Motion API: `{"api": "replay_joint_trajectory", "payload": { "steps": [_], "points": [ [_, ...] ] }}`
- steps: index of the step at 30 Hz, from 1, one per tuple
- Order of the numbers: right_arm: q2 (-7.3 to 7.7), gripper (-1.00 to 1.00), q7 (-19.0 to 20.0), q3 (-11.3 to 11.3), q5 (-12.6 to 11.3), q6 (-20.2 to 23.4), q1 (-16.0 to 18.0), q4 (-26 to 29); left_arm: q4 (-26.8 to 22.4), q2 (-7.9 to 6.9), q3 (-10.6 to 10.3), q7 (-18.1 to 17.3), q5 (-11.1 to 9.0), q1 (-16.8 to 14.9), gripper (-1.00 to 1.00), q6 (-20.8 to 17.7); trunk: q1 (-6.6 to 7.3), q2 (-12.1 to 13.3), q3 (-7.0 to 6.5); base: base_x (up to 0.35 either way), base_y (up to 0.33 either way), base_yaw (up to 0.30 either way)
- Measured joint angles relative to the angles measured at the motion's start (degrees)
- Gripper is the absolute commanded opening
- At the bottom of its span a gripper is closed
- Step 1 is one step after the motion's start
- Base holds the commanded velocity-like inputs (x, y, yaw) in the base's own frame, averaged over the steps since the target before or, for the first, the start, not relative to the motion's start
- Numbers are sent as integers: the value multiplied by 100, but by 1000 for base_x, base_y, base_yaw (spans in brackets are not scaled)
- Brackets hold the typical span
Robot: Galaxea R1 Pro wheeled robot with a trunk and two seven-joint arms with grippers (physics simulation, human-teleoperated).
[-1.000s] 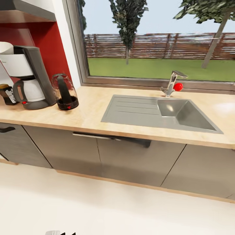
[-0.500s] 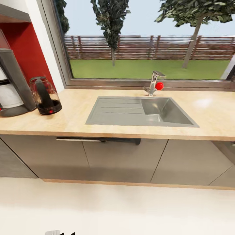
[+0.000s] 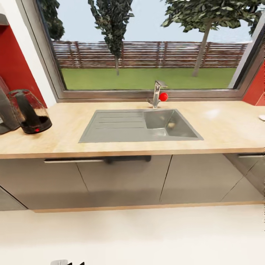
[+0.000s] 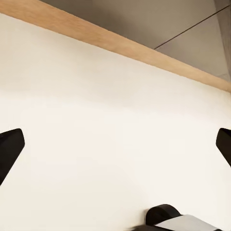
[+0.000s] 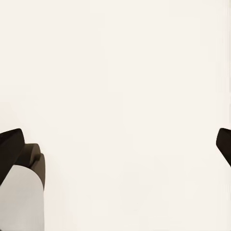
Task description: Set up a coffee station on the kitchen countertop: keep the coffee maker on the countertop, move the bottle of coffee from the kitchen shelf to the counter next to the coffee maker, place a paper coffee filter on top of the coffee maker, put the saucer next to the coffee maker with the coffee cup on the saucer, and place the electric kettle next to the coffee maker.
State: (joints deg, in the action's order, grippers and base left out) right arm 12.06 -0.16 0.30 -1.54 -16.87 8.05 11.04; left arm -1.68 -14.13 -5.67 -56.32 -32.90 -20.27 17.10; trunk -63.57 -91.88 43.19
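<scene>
Both grippers, left (image 4: 115, 144) and right (image 5: 115, 144), hang wide open over bare floor, holding nothing. On the countertop (image 3: 221, 129), the kettle (image 3: 29, 112) stands beside what is probably the coffee maker (image 3: 4, 116), cropped; saucer and cup seemingly remain unplaced.

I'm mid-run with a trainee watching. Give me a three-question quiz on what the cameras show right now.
1. True or false: the electric kettle stands on the kitchen countertop beside the coffee maker.
2. What lies directly under the window? A) a stove B) the sink C) a fridge
3. Fill in: the tap has a ___ knob.

Key: 1 true, at the head view's left edge. 2 B, set into the countertop. 3 red.

The left gripper and right gripper both have jaws wide apart over the pale floor, holding nothing.
</scene>
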Motion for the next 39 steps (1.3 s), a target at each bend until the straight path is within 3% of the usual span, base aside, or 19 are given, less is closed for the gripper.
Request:
{"api": "replay_joint_trajectory", "payload": {
  "steps": [27,39],
  "points": [
    [-2,100,0,0,2,2,-1,1,8,8,0,5,0,-2,100,0,0,0,-1,0,-25,-242],
    [-2,100,0,7,3,0,0,0,1,9,0,162,0,0,100,2,1,0,-1,51,-260,-53]
  ]
}}
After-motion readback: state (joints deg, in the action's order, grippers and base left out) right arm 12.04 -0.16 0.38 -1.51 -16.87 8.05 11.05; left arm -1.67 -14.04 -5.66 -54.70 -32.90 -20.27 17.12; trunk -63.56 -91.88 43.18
